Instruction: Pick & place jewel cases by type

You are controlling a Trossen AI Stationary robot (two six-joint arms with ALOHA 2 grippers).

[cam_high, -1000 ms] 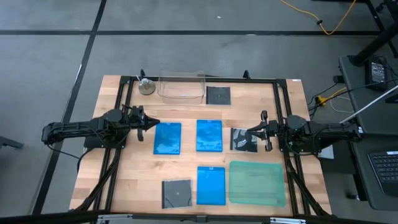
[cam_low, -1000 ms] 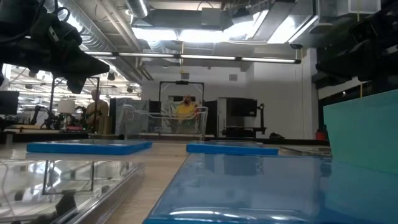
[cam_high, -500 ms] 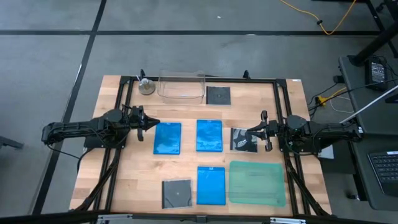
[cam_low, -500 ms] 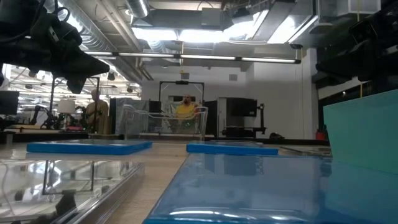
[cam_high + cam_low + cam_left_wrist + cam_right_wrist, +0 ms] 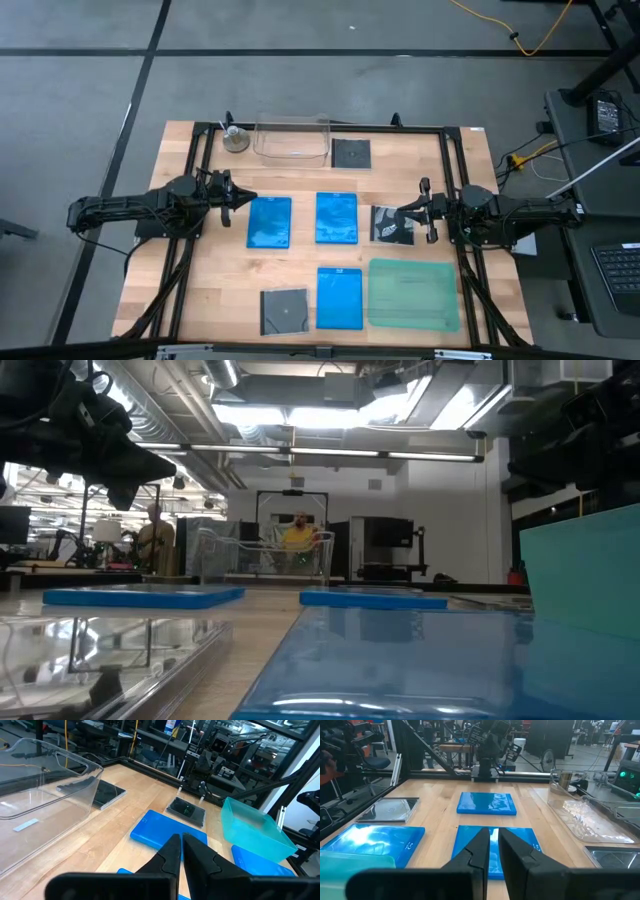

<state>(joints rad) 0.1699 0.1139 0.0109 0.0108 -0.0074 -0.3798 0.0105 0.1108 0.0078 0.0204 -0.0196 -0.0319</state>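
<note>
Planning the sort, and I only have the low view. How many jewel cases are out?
Observer: Six. Blue: left blue case, middle blue case, front blue case. Dark: rear dark case, front dark case, patterned case.
Operator: Where are the hands?
Observer: Left hand is beside the left blue case, right hand over the patterned case's edge. Neither holds anything.
Operator: The tray?
Observer: Green tray lies front right, next to the front blue case.

Robotics lab: ceiling strip lights [image 5: 340, 415], equipment racks [image 5: 385, 548], floor cable [image 5: 530, 38], wooden workbench [image 5: 215, 290].
</note>
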